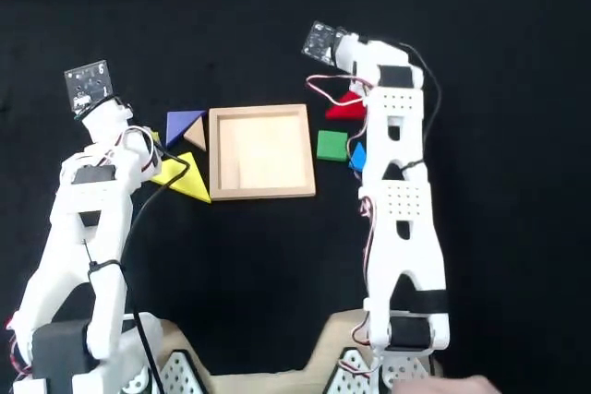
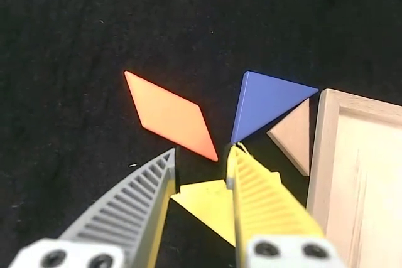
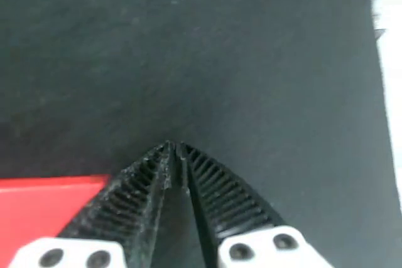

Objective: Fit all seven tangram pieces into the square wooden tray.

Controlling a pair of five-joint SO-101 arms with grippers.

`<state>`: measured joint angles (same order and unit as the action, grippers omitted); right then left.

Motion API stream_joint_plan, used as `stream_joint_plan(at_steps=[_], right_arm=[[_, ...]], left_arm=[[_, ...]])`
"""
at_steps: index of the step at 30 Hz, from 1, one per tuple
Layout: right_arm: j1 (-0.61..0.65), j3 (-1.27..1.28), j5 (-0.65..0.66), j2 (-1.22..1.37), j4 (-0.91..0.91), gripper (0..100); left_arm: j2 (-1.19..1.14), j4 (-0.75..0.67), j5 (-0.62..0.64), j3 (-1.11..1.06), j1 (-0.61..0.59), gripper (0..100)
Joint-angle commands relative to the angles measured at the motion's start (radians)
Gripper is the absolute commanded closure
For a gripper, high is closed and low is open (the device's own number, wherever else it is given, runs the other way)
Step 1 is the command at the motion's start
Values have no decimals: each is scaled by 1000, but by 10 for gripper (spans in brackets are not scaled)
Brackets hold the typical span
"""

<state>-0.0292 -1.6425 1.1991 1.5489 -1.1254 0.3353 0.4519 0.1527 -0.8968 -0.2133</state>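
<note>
Wooden tray [image 1: 214, 154] sits mid-surface. Your left gripper [image 2: 202, 150] is partly open astride a corner of the yellow triangle [image 2: 207, 208], near the orange parallelogram [image 2: 168, 115], blue triangle [image 2: 267, 100] and tan triangle [image 2: 294, 136] beside the tray. Your right gripper [image 3: 176, 147] is pressed closed beside the red piece [image 3: 50, 208].
</note>
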Motion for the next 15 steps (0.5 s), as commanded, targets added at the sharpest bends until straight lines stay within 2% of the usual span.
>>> stream_joint_plan(at_steps=[1, 8, 12, 15], right_arm=[[9, -31, -8, -53, -149, 988], [11, -30, -6, -193, -505, 988], [9, -30, -6, -262, -628, 988], [-5, -30, -6, -321, -641, 988]], left_arm=[[29, -18, -6, 38, -5, 859], [29, -18, -6, 38, -5, 859], [29, -18, -6, 38, -7, 859], [29, -18, -6, 36, -7, 859]])
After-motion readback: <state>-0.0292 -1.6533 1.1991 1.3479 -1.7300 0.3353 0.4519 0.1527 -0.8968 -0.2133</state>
